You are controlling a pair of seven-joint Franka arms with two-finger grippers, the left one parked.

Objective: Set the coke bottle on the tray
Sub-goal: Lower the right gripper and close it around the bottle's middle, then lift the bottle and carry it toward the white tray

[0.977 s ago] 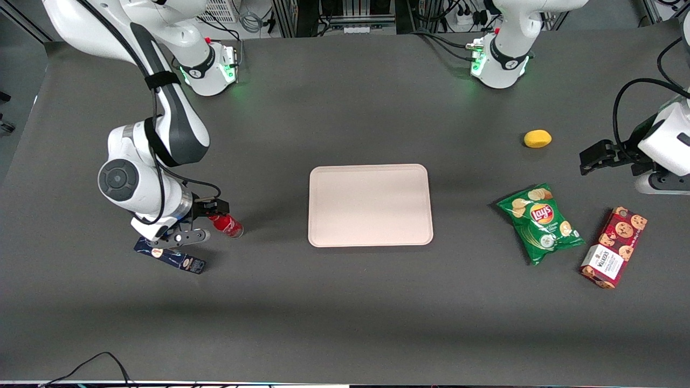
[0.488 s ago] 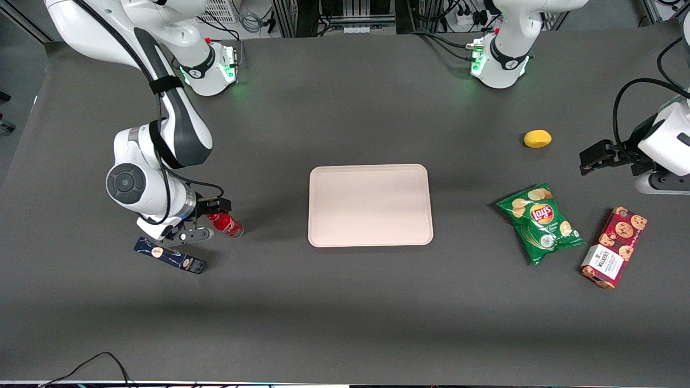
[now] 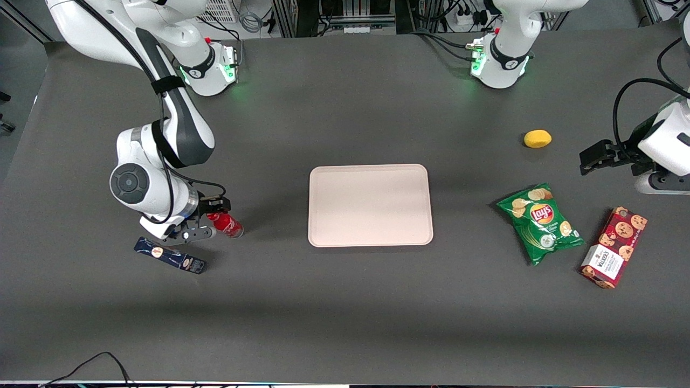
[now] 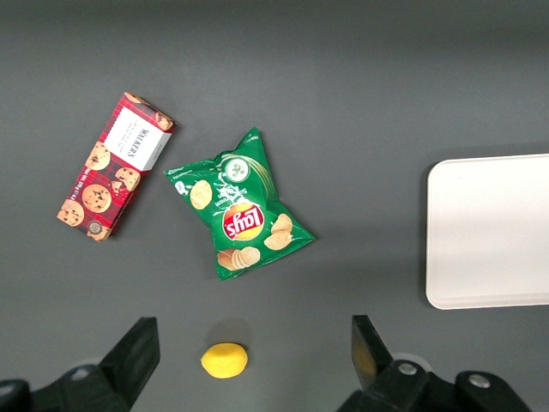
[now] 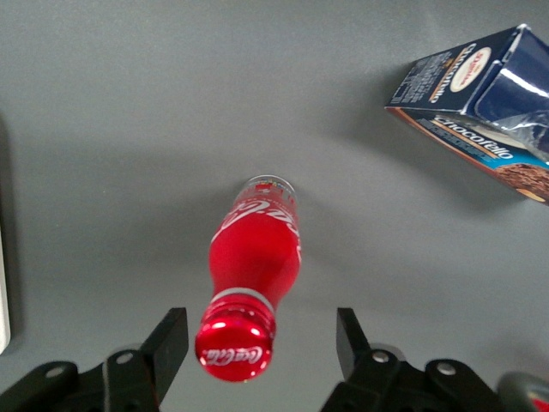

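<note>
The coke bottle, small and red with a red cap and white script, stands on the dark table toward the working arm's end. In the right wrist view the coke bottle has its cap between the two fingers. My gripper is open, its jaws either side of the bottle's cap without touching it; the gripper also shows in the right wrist view. The pale pink-beige tray lies flat at the table's middle, apart from the bottle, with nothing on it.
A dark blue oblong box lies just beside the gripper, nearer the front camera; it also shows in the right wrist view. Toward the parked arm's end lie a green chips bag, a red cookie box and a lemon.
The arm has moved down slightly, bringing the open fingers closer around the bottle's cap. The bottle has not moved.
</note>
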